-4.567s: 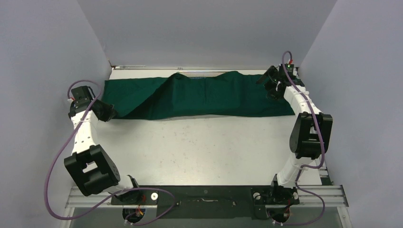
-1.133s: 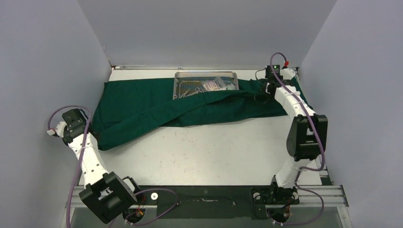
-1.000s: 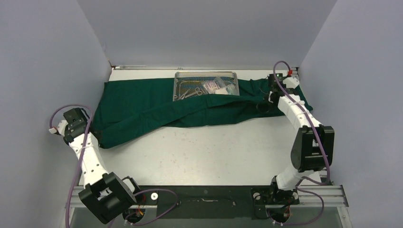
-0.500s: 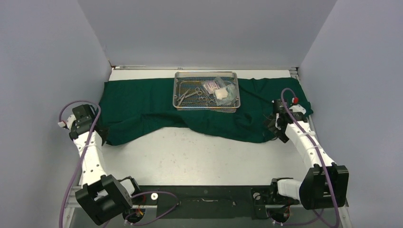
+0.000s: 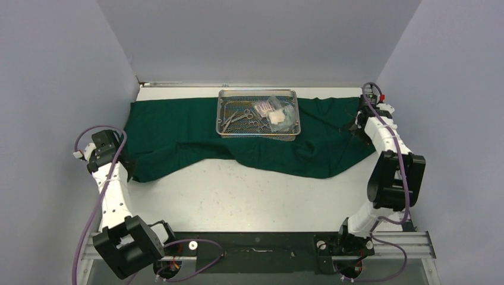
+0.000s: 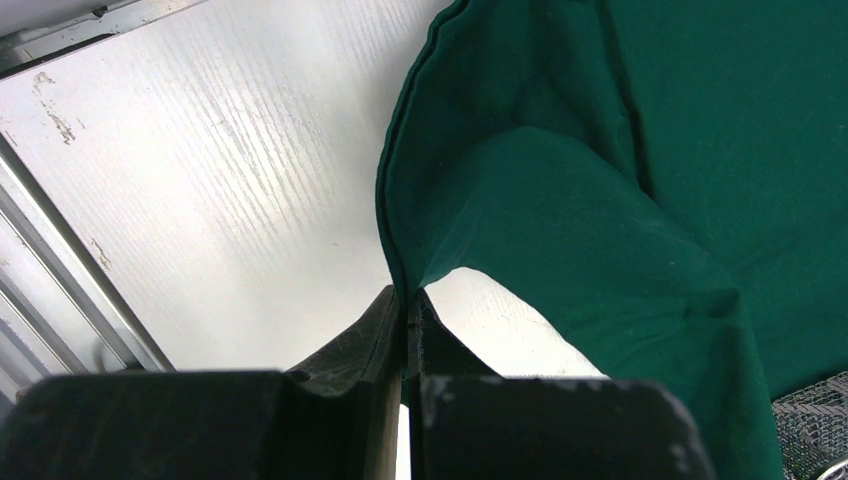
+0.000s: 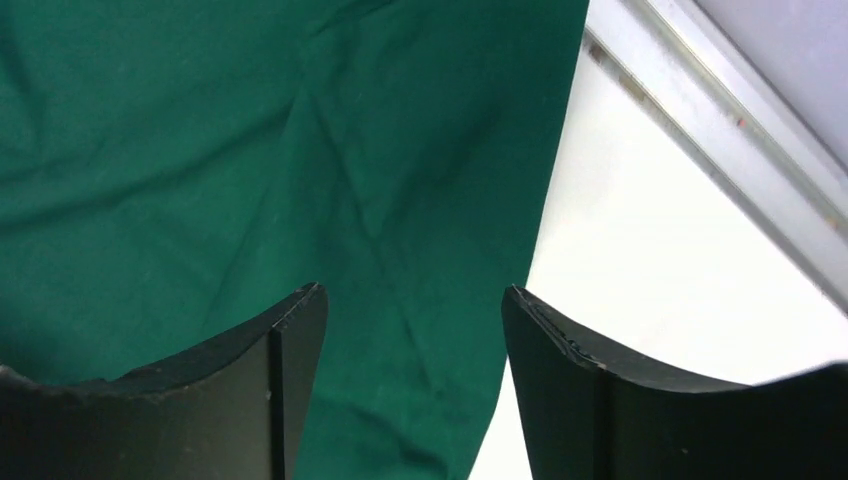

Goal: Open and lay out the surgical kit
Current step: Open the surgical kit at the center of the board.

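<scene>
Resting on one green drape (image 5: 178,127), one wire-mesh tray (image 5: 257,91)

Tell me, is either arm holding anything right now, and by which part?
The left pincer is shut on the green cloth, pinching its hemmed edge. The right pincer is open over the cloth, holding nothing.

— What sort of place is this?
— A robotics lab, a test cell. Plain lilac-grey walls (image 5: 255,41) box in a white worktop (image 5: 255,196) on three sides.
— What else shows it?
— A left arm (image 5: 114,193) and a right arm (image 5: 386,133), bolted to an aluminium rail (image 5: 410,240), trail purple cables (image 5: 94,126). The green drape (image 5: 172,127) and wire-mesh tray (image 5: 259,136) of steel instruments are clinic gear.
</scene>
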Action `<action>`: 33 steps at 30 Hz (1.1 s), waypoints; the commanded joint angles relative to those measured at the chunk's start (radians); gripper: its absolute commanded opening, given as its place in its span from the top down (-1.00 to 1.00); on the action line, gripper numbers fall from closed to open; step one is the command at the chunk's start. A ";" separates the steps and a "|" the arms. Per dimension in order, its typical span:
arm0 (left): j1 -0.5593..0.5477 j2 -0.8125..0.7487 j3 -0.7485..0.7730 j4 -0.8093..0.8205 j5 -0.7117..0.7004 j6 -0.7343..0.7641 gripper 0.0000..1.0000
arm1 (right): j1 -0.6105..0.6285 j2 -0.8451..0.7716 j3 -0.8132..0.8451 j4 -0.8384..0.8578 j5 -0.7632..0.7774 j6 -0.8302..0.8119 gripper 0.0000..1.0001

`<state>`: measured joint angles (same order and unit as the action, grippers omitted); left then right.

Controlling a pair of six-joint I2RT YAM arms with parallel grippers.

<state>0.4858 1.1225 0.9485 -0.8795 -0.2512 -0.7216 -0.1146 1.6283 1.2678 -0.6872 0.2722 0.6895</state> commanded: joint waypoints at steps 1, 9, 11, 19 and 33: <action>-0.001 0.016 0.035 0.034 -0.009 0.002 1.00 | -0.031 0.093 0.113 0.096 -0.018 -0.138 -0.22; 0.009 0.067 0.064 0.037 -0.011 0.008 1.00 | -0.037 0.260 0.220 0.042 -0.030 -0.153 -0.18; 0.010 0.085 0.074 0.036 -0.010 0.007 1.00 | -0.037 0.286 0.221 0.031 -0.035 -0.151 -0.05; 0.012 0.111 0.097 0.028 -0.026 0.009 1.00 | -0.038 0.309 0.180 0.037 -0.057 -0.202 0.07; 0.013 0.119 0.101 0.022 -0.026 0.012 1.00 | -0.053 0.348 0.136 0.033 -0.062 -0.229 0.12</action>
<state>0.4927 1.2488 1.0119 -0.8734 -0.2615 -0.7200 -0.1577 1.9717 1.4273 -0.6609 0.2150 0.4824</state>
